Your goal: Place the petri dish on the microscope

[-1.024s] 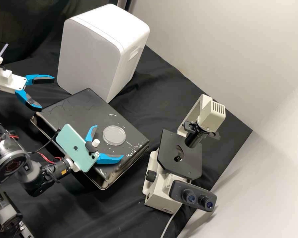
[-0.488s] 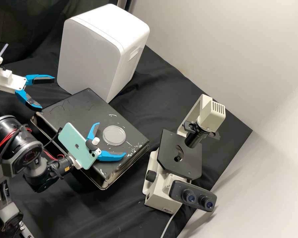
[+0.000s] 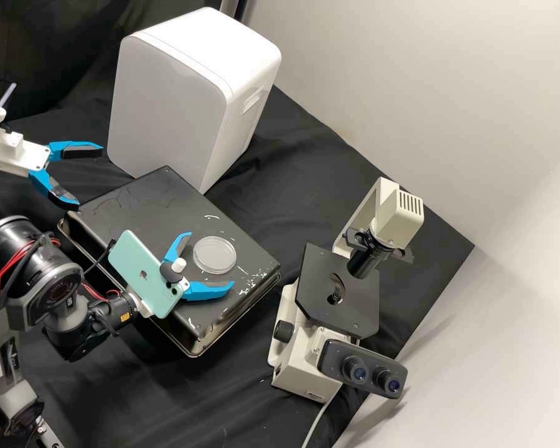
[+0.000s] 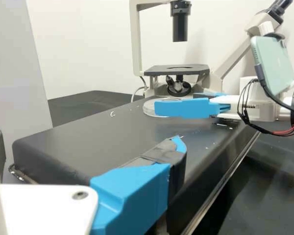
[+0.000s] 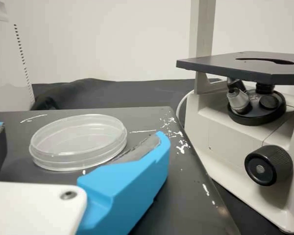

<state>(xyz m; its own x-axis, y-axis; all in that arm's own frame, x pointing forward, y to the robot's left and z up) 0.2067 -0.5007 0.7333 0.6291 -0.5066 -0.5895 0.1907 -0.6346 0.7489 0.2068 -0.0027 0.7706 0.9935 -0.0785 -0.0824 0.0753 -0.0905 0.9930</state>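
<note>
From above, the petri dish [image 3: 214,255] lies flat on a black tray [image 3: 137,205] in the middle of the counter [image 3: 305,168]. A tall white box [image 3: 193,87] stands behind the tray and the microscope [image 3: 354,311] just beside its right end. The dish is well apart from the microscope's black stage [image 3: 339,292], which carries nothing.

The right gripper [image 3: 206,261] sits low over the tray with its two blue fingers spread wide, one on each side of the dish. A mint-green phone [image 3: 144,283] is mounted behind the fingers. The right wrist view looks along the tray top. There the dish is clear and shallow with its lid on, sitting between the fingers, and the nearer finger runs just beside its rim. Whether it touches the rim cannot be told, and nothing is pinched. This view also looks under the stage at the objectives [image 5: 240,100] and at a black focus knob [image 5: 267,166] on the cream body.

The left gripper [image 3: 87,174] hangs off the tray's far left corner, near the white box. Its fingers are also spread apart and hold nothing. The left wrist view looks across the whole tray, with the dish and the right gripper's finger at the far end and the microscope behind them.
</note>
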